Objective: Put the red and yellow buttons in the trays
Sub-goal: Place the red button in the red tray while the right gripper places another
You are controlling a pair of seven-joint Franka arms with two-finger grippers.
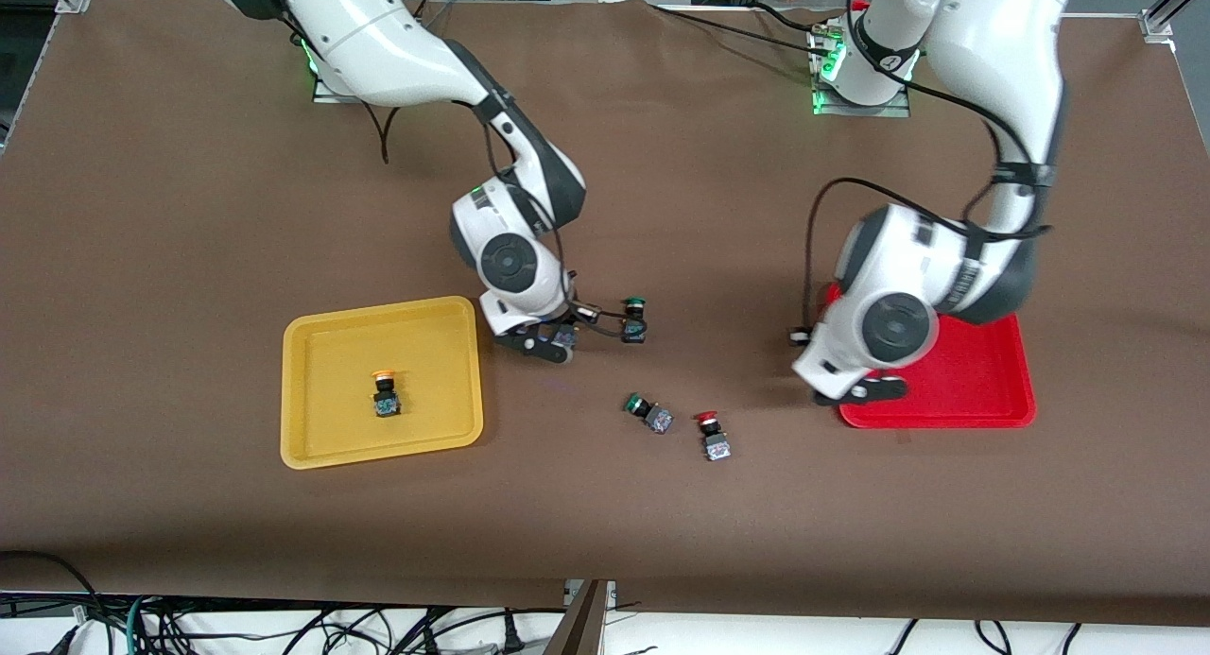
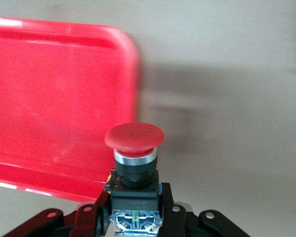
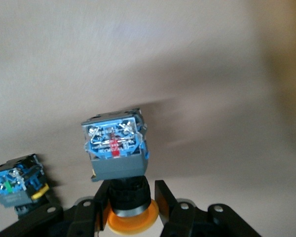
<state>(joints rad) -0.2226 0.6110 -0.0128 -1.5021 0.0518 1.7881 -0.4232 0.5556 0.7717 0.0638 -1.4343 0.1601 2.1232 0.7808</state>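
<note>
You see the left claw (image 2: 135,217) cut off at the left wrist view's edge, and the left arm hides part of the red tray (image 1: 983,390). The right claw's (image 3: 133,210) yellow-capped button (image 3: 116,148) is sharp, its cap between the fingers.

Left gripper (image 2: 136,217) clamped on a red button (image 2: 134,137), dark fingers (image 2: 91,217) on either side of its blocky body, cap up at 12 o'clock. Red tray (image 2: 54,98) sits from 9 to 11 o'clock of the button, rounded corner near cap. Bench (image 2: 227,123) at 3 o'clock, blurred.
</note>
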